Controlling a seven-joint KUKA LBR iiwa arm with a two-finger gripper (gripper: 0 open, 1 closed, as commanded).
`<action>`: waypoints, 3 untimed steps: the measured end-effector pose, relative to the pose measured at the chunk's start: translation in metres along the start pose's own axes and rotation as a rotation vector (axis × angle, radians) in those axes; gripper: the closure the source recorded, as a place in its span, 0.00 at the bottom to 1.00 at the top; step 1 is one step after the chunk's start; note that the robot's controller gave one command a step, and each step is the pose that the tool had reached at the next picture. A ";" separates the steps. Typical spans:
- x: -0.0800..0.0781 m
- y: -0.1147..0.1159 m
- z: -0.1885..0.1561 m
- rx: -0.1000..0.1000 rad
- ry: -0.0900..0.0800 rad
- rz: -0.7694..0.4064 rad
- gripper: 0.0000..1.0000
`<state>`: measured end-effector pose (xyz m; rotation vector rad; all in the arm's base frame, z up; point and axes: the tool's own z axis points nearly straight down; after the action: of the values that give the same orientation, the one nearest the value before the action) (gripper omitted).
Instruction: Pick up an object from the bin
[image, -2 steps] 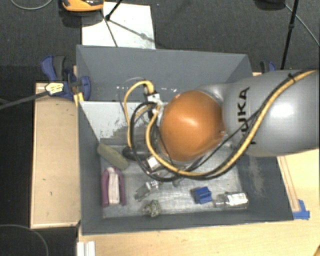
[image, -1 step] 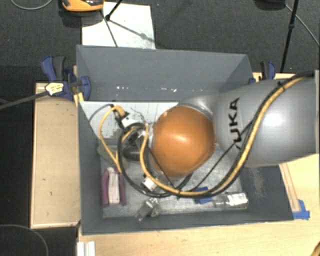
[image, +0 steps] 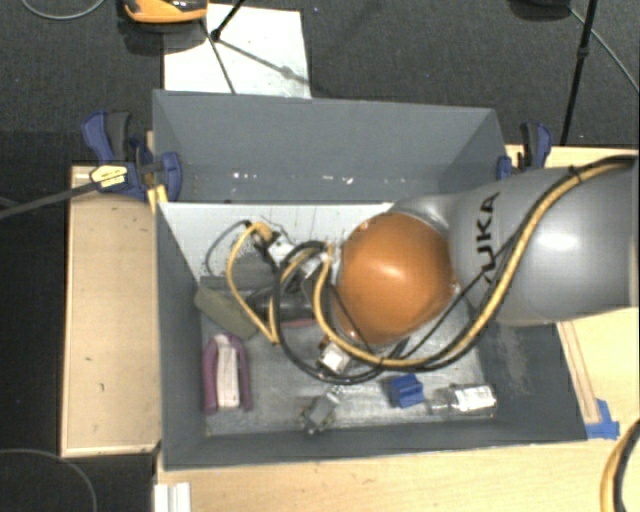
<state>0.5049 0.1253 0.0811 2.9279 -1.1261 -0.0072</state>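
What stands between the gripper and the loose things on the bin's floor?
Nothing visible covers the blue block, the purple packet or the olive flat piece. The orange wrist cover hides what lies under the gripper.

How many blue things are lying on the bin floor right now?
1: a small blue block near the front wall, between a dark grey piece and a white one. The arm may hide others.

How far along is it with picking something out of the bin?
Done: the arm is down inside the bin, orange cover over the middle. In hand: nothing visibly lifted; what is under the cover is hidden. Left: the lift itself; the purple packet, blue block and white piece lie on the floor.
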 end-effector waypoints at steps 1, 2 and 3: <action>-0.008 -0.016 -0.093 0.014 0.004 0.104 0.00; 0.078 -0.032 -0.122 0.013 0.007 0.182 0.00; -0.008 0.013 -0.087 0.001 -0.004 0.074 0.00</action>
<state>0.4907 0.1215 0.1677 2.8864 -1.2340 -0.0116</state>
